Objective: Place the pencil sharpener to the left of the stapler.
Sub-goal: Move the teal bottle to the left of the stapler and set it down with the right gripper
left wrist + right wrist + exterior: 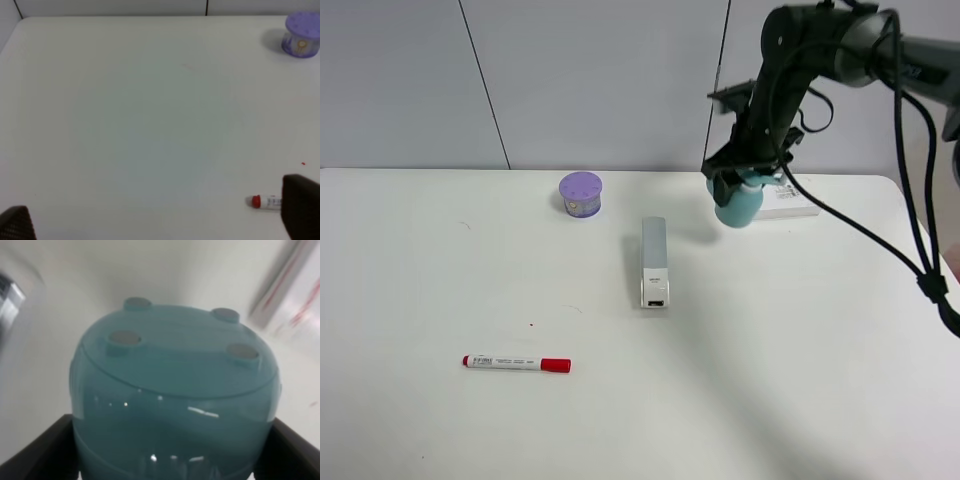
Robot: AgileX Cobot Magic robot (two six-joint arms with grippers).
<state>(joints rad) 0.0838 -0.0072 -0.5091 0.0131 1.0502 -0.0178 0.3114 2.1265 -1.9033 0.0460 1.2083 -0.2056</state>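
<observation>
The teal pencil sharpener (738,205) hangs above the table at the back right, held in my right gripper (745,183), which is shut on it. Its underside with several round feet fills the right wrist view (175,405), with dark fingers (35,452) pressed against both sides. The white stapler (654,261) with its grey top arm lies near the table's middle, to the left of the sharpener and nearer the front. My left gripper (160,220) shows only as two dark fingertips (300,205) set wide apart over bare table, open and holding nothing.
A purple round container (581,194) stands at the back, left of the stapler. A red-capped marker (516,363) lies at the front left. A flat white box (790,200) sits behind the sharpener at the back right. The table's right edge (930,240) runs nearby.
</observation>
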